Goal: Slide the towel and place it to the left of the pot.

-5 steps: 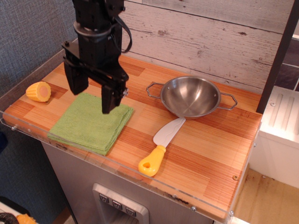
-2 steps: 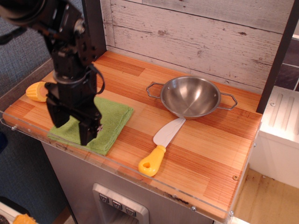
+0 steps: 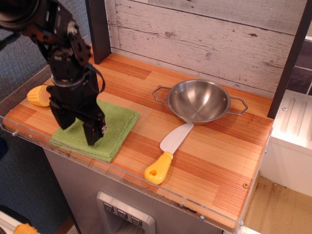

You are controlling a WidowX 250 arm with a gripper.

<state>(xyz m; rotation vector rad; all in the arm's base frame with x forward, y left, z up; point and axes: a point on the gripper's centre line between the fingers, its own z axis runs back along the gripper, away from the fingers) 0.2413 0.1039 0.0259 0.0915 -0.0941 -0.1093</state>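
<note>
The light-green towel (image 3: 115, 127) lies flat at the front left of the wooden counter. The steel pot (image 3: 198, 101) with two wire handles stands to its right, apart from it. My black gripper (image 3: 78, 129) hangs over the towel's left half, jaws open, one finger near the towel's left edge and one over its middle. The fingertips are low, at or just above the cloth; I cannot tell if they touch it. The gripper hides part of the towel.
A yellow corn piece (image 3: 39, 95) lies at the far left, partly behind the arm. A knife (image 3: 165, 155) with a yellow handle lies in front of the pot. A clear acrylic lip (image 3: 146, 187) runs along the counter's front edge. A wood-plank wall stands behind.
The gripper moved from above the towel's back edge down and toward the front left, then rose back slightly. Towel, pot and knife have not moved.
</note>
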